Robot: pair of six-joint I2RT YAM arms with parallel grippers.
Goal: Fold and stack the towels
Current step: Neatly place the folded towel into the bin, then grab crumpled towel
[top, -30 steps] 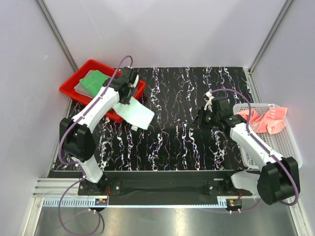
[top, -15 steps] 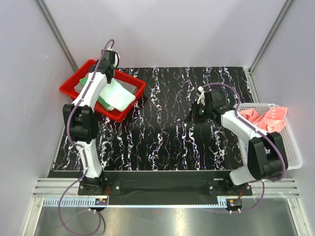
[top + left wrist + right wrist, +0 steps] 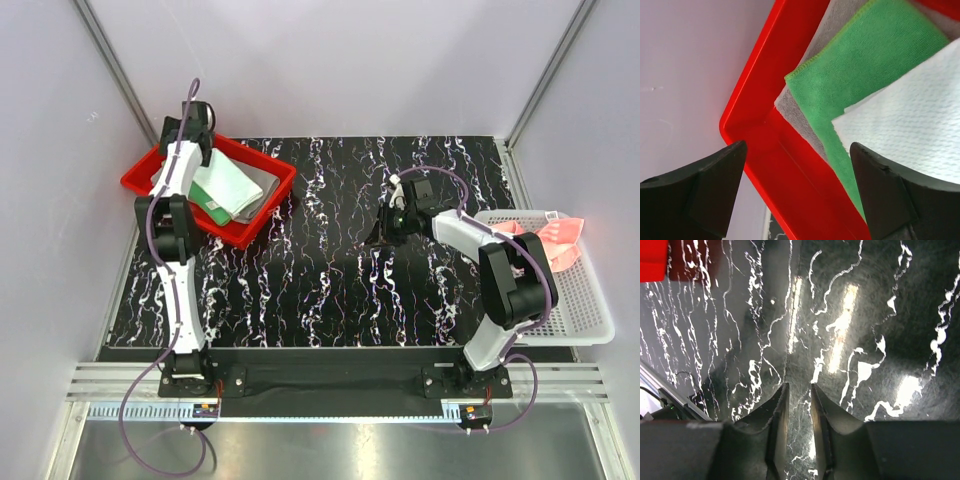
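Cloth is all the task concerns: soft, light and limp, so each towel will sag and drag if taken by one point. It is best pinched at a corner or along a hemmed edge.

Three towels lie stacked in the red tray (image 3: 138,182) at 10 o'clock on the table (image 3: 330,290). The white towel (image 3: 228,182) is on top, the green towel (image 3: 208,207) peeks out under it, and the grey towel (image 3: 264,184) is at the bottom. The salmon-pink towel (image 3: 545,240) lies crumpled in the mesh basket (image 3: 580,300) at 3 o'clock. Judged from that, it is the one left to fold, and its bunched folds make a free corner hard to find.

The left gripper (image 3: 190,125) hangs over the tray's 11 o'clock corner. The left wrist view shows its jaws spread wide (image 3: 797,150) with nothing between them. Below them are the tray's rim (image 3: 765,75), the green hem (image 3: 860,65), a white corner (image 3: 910,120) and a grey sliver (image 3: 795,112).

The right gripper (image 3: 383,232) sits just toward 3 o'clock of the table's centre, well apart from the basket. Its own camera shows the fingers (image 3: 799,390) parted only a crack and empty, over bare marbled tabletop.

The overhead view alone shows the pink towel and where each arm stands. The wrist views alone settle how wide the jaws are, and the left one shows the order of the layers at the stack's edge.
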